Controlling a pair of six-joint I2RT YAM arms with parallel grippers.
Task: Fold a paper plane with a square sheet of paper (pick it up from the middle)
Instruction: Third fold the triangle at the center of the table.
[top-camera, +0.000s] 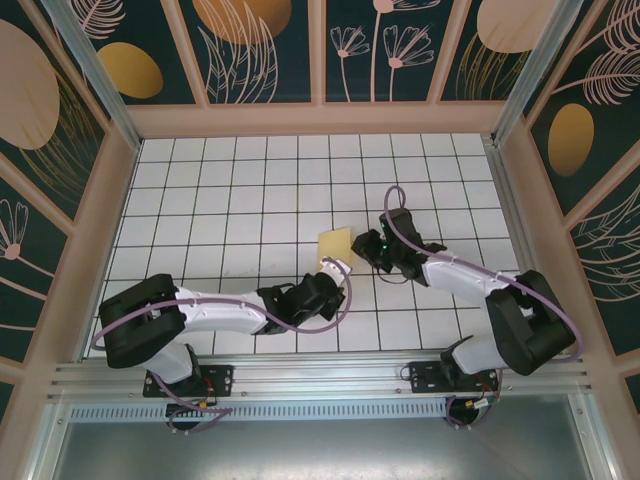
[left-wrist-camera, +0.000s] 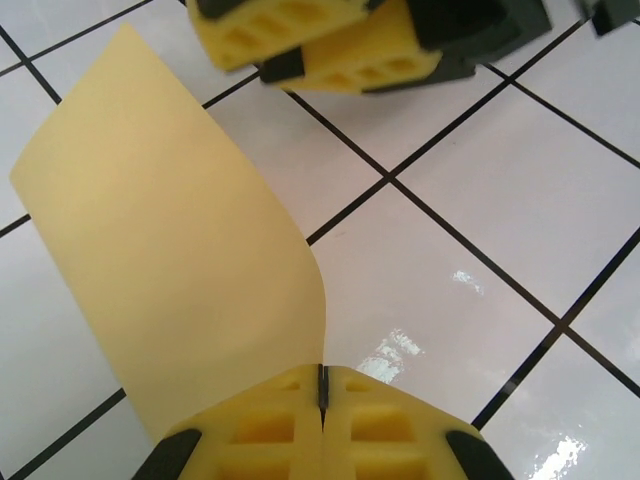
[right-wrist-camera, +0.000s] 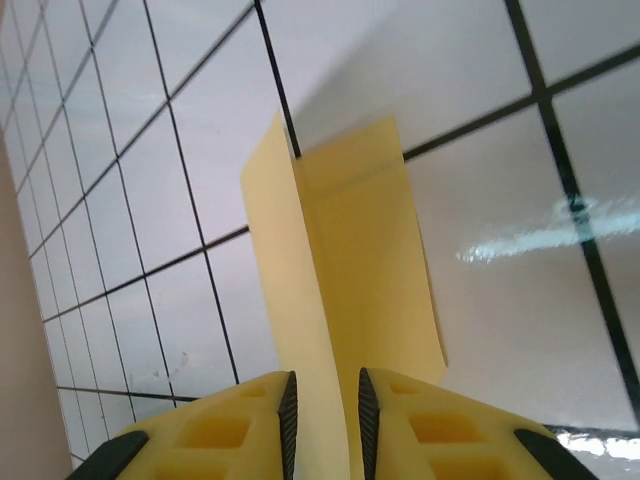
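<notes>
The square sheet of paper (top-camera: 334, 244) is thin and yellow, lifted off the white grid table and bent into a loose fold. My left gripper (top-camera: 340, 268) is shut on its near edge. In the left wrist view the paper (left-wrist-camera: 170, 250) curls up and left from the closed left gripper (left-wrist-camera: 323, 388). My right gripper (top-camera: 366, 246) is at the sheet's right side. In the right wrist view the folded paper (right-wrist-camera: 350, 260) runs between the jaws of the right gripper (right-wrist-camera: 323, 420), which stand apart with gaps on both sides. The right fingers (left-wrist-camera: 330, 45) show at the top of the left wrist view.
The white tiled table (top-camera: 240, 190) is walled by a pale frame with patterned panels (top-camera: 320, 120) on the left, back and right. A metal rail (top-camera: 320, 375) with both arm bases runs along the near edge. The two grippers are close together at mid-table.
</notes>
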